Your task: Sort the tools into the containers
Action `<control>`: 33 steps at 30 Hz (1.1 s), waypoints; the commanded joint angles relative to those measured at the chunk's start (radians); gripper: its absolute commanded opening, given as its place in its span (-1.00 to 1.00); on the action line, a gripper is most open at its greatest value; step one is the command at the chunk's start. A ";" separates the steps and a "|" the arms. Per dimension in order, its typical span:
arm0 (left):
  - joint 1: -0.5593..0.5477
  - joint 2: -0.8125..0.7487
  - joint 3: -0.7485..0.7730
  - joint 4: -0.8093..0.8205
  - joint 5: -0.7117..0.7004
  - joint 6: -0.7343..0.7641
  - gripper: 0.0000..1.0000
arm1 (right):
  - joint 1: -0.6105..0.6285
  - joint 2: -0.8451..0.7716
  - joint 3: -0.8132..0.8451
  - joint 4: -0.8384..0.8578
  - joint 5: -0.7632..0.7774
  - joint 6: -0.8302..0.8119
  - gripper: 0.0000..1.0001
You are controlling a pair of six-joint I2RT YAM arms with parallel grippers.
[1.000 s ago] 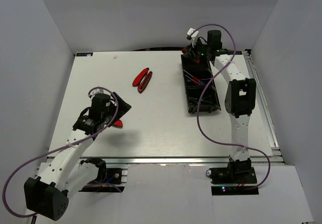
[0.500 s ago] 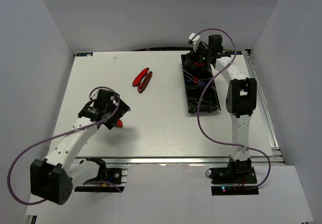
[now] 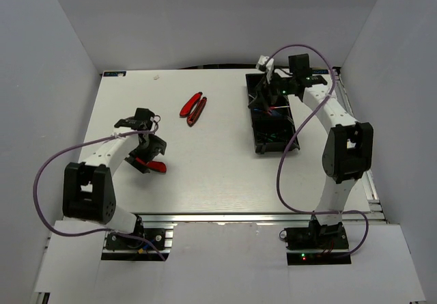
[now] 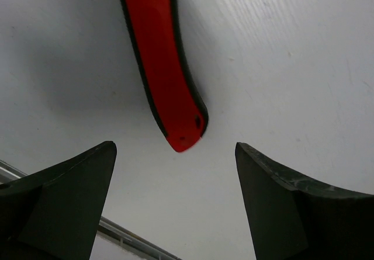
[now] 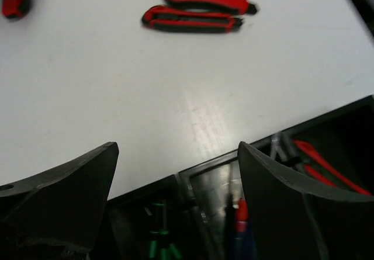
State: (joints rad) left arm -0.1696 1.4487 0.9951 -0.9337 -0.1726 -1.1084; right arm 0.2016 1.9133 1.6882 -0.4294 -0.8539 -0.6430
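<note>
A red-handled tool [image 3: 153, 166] lies at the left of the table. My left gripper [image 3: 145, 155] hangs just above it. In the left wrist view the handle's rounded end [image 4: 175, 108] sits just ahead of the open left gripper [image 4: 175, 149], untouched. A second pair of red-handled tools [image 3: 193, 108] lies at the far middle, also visible from the right wrist [image 5: 196, 9]. The black three-compartment tray [image 3: 258, 123] stands at the right. My right gripper [image 3: 268, 89] is open and empty above its far end [image 5: 175, 149]. Green-handled [image 5: 158, 242], blue-and-red [image 5: 241, 225] and red [image 5: 318, 160] tools lie inside.
White walls enclose the table on the left, back and right. A metal rail [image 3: 355, 126] runs along the right edge beside the tray. Purple cables [image 3: 48, 174] loop off both arms. The table's near edge rail shows in the left wrist view [image 4: 134, 236].
My left arm swung its gripper round and down over the red tool at the left. My right gripper opened wide over the tray and moved toward the near side.
</note>
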 commanded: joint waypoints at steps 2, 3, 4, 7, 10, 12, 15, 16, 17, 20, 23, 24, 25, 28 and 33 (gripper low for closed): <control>0.053 0.051 0.036 -0.033 -0.047 -0.016 0.87 | 0.010 -0.046 -0.097 -0.049 -0.050 -0.009 0.79; 0.061 0.064 0.037 -0.024 -0.047 0.007 0.86 | 0.012 -0.051 -0.101 -0.052 -0.050 -0.007 0.79; 0.070 0.074 0.037 -0.013 -0.045 0.016 0.85 | 0.012 -0.051 -0.101 -0.060 -0.050 -0.009 0.79; 0.102 0.120 0.031 0.030 -0.044 0.039 0.79 | 0.010 -0.053 -0.088 -0.084 -0.059 -0.007 0.79; 0.127 0.157 0.020 0.078 -0.042 0.051 0.65 | 0.012 -0.054 -0.076 -0.103 -0.071 -0.009 0.79; 0.140 0.183 0.017 0.101 -0.041 0.056 0.49 | 0.015 -0.056 -0.071 -0.120 -0.076 -0.021 0.79; 0.148 0.208 0.020 0.116 -0.045 0.062 0.34 | 0.022 -0.063 -0.073 -0.141 -0.077 -0.038 0.79; 0.150 0.213 0.020 0.118 -0.048 0.062 0.20 | 0.024 -0.066 -0.074 -0.146 -0.077 -0.043 0.79; 0.153 0.216 0.017 0.125 -0.048 0.065 0.10 | 0.027 -0.069 -0.076 -0.152 -0.079 -0.047 0.79; 0.154 0.210 0.014 0.131 -0.048 0.067 -0.26 | 0.036 -0.082 -0.085 -0.157 -0.086 -0.061 0.79; 0.154 0.193 0.011 0.137 -0.045 0.074 -0.44 | 0.053 -0.094 -0.088 -0.170 -0.088 -0.078 0.79; 0.154 0.187 0.013 0.139 -0.036 0.088 -0.48 | 0.059 -0.097 -0.087 -0.177 -0.088 -0.080 0.79; 0.154 0.173 0.016 0.144 -0.028 0.097 -0.54 | 0.074 -0.099 -0.082 -0.192 -0.088 -0.080 0.79; 0.154 0.141 0.028 0.159 0.033 0.146 -0.75 | 0.105 -0.097 -0.053 -0.210 -0.105 -0.049 0.79; 0.150 -0.002 0.001 0.338 0.272 0.277 -0.94 | 0.159 -0.102 -0.030 -0.094 -0.129 0.237 0.79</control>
State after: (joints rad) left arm -0.0196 1.5776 0.9947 -0.7399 -0.0647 -0.9249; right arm 0.3340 1.8557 1.6062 -0.5938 -0.9352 -0.5907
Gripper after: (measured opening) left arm 0.462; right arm 0.895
